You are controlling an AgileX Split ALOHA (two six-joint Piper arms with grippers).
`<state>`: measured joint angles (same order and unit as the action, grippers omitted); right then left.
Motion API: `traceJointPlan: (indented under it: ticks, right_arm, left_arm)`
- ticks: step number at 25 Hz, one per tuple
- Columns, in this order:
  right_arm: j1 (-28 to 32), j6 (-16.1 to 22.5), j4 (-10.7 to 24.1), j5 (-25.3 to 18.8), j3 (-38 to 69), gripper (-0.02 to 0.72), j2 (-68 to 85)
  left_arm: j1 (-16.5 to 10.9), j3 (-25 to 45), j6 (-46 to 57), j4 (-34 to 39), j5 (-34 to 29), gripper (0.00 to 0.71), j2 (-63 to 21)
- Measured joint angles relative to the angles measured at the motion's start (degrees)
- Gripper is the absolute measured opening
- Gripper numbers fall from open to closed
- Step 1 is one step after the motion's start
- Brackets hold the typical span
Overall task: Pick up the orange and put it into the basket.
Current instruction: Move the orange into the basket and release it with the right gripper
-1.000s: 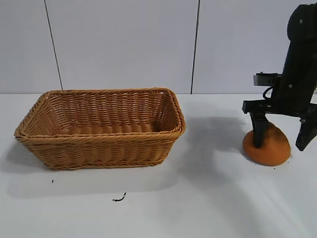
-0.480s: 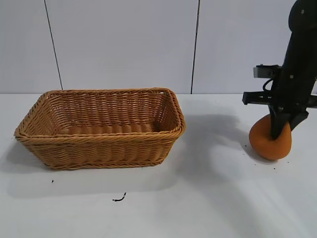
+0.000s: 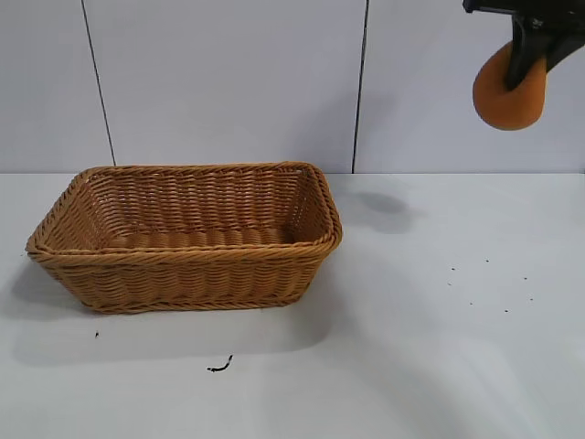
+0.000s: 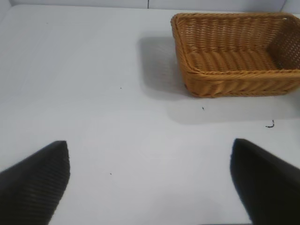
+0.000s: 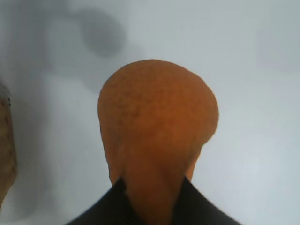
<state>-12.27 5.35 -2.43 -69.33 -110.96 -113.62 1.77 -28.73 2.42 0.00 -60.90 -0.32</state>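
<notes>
The dull-orange orange hangs high above the table at the far right, gripped by my right gripper, which is shut on its knob end. In the right wrist view the orange fills the middle, with the black fingers closed on its narrow end. The tan wicker basket stands on the table at the left, well apart from the orange; its inside looks empty. My left gripper is open and empty over bare table, out of the exterior view; the basket lies beyond it.
The white table runs from the basket to the right edge. A small dark scrap lies in front of the basket. Tiny dark specks dot the table at the right. A white panelled wall stands behind.
My right gripper has closed on the orange and lifted it from the table at the right to high up near the top of the exterior view. The basket has not moved.
</notes>
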Motion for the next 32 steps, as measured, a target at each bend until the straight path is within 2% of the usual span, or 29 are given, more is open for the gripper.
traceJointPlan:
  ticks: [12, 21, 26, 28, 29, 30, 32]
  right_arm:
    - [-17.94, 3.80, -0.19, 11.28, -0.14, 0.033, -5.14]
    - [-22.17, 4.01, -1.76, 20.64, -0.14, 0.033, -17.83]
    - [-22.24, 3.74, -3.47, 21.55, -0.14, 0.048, -20.41]
    - [-22.24, 3.29, -3.71, 21.10, -0.39, 0.156, -20.41]
    - [-22.24, 3.29, -3.71, 21.10, -0.39, 0.156, -20.41]
    - [-22.24, 2.49, -3.76, 19.58, -1.64, 0.343, -20.41]
    - [-22.24, 1.25, -3.69, 17.05, -3.88, 0.542, -20.41]
  left_arm:
    - [0.00, 0.00, 0.00, 0.00, 0.00, 0.666, 0.00]
    - [0.00, 0.00, 0.00, 0.00, 0.00, 0.666, 0.00]
    - [0.00, 0.00, 0.00, 0.00, 0.00, 0.666, 0.00]
    - [0.00, 0.00, 0.00, 0.00, 0.00, 0.666, 0.00]
    - [0.00, 0.00, 0.00, 0.00, 0.00, 0.666, 0.00]
    - [0.00, 0.00, 0.00, 0.00, 0.00, 0.666, 0.00]
    - [0.00, 0.00, 0.00, 0.00, 0.00, 0.666, 0.00]
